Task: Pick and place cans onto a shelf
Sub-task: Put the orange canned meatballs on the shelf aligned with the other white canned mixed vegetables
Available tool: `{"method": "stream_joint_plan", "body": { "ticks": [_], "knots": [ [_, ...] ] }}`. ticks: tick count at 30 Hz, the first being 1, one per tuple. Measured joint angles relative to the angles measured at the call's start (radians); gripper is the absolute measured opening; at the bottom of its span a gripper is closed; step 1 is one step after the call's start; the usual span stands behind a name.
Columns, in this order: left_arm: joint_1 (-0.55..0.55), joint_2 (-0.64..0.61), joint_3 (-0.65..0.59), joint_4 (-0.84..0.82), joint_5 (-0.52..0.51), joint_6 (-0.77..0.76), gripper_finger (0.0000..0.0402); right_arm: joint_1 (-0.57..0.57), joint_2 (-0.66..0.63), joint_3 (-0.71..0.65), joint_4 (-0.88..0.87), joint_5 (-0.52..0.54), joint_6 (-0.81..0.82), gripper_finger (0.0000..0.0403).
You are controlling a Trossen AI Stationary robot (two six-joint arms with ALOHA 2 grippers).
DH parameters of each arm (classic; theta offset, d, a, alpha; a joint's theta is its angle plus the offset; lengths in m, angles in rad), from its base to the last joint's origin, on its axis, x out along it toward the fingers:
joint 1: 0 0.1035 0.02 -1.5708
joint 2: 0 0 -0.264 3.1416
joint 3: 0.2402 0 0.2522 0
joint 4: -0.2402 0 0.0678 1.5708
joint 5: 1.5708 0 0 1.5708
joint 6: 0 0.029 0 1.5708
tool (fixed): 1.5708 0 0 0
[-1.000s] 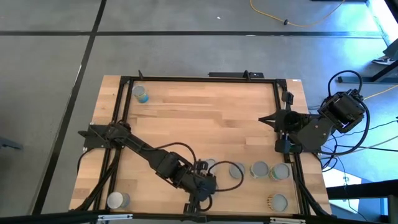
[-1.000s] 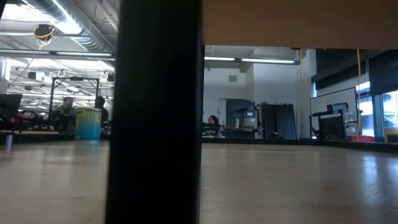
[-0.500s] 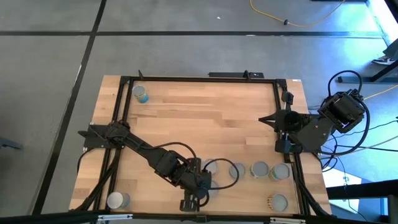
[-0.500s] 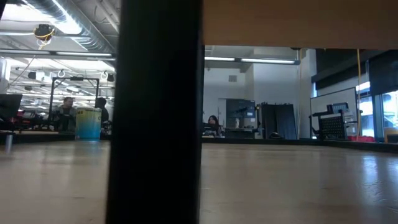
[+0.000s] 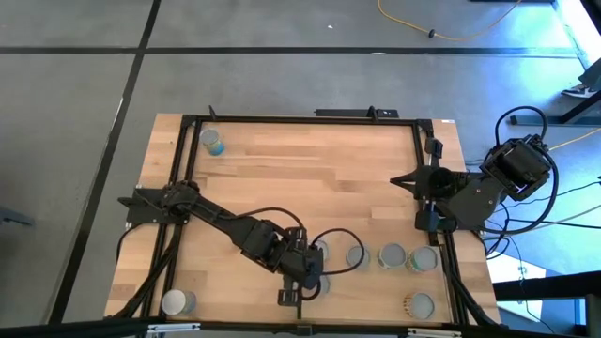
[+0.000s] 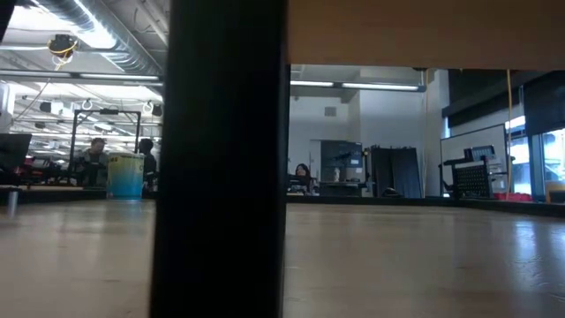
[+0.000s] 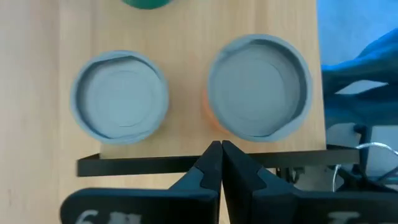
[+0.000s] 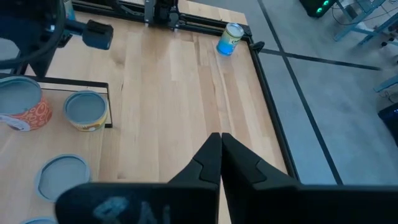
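Pale-wood shelf | left gripper pinched shut, empty, above two cans | step: closed | next: fetch another can | right gripper shut, idle

Just ahead of my left gripper, two cans stand apart on the shelf, with a bare lane between them. Behind it, the table lies wide and bare.

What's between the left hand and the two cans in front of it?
Only bare pale wood of the shelf: in the left wrist view the shut left hand points at the gap between the orange-labelled can and the can beside it.
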Motion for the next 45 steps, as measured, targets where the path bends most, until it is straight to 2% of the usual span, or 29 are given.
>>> {"method": "stream_joint_plan", "body": {
  "ticks": [10, 19, 23, 40, 45],
  "knots": [
    [-0.001, 0.007, -0.002, -0.005, 0.011, 0.009, 0.0000, 0.000, 0.000, 0.000, 0.000, 0.000, 0.000, 0.0010],
    [-0.001, 0.034, 0.000, 0.022, 0.106, -0.015, 0.0000, 0.000, 0.000, 0.000, 0.000, 0.000, -0.001, 0.0010],
    [0.000, 0.050, -0.003, 0.048, 0.116, -0.009, 0.0000, 0.000, 0.000, 0.000, 0.000, 0.000, -0.002, 0.0010],
    [0.003, 0.052, -0.002, 0.201, 0.086, 0.121, 0.0000, 0.000, 0.000, 0.000, 0.000, -0.016, -0.003, 0.0010],
    [0.001, 0.052, -0.002, 0.193, 0.070, 0.081, 0.0000, 0.000, 0.001, 0.000, 0.022, -0.040, -0.006, 0.0010]
  ]
}}
